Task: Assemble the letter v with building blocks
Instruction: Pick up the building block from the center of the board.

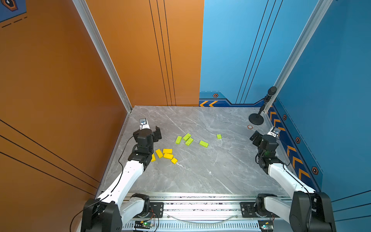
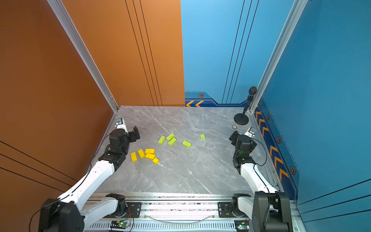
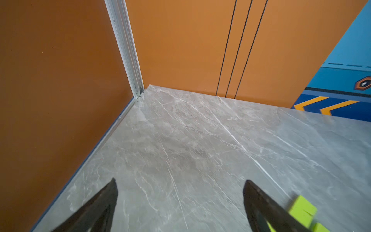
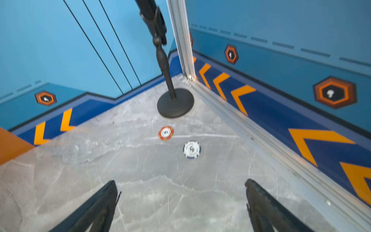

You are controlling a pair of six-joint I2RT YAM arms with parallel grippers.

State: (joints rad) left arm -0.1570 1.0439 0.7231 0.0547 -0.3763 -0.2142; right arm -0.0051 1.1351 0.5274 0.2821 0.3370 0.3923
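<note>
Your left tool (image 3: 180, 181) and right tool (image 4: 180, 181) gape empty; building blocks (image 1: 168, 156) lie scattered, no V begun. Next, grasp one.

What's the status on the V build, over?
Left claw open, empty. Right claw open, empty. Green blocks and yellow blocks loose on table, no V yet. Mic stand in far corner, clear of the blocks.
</note>
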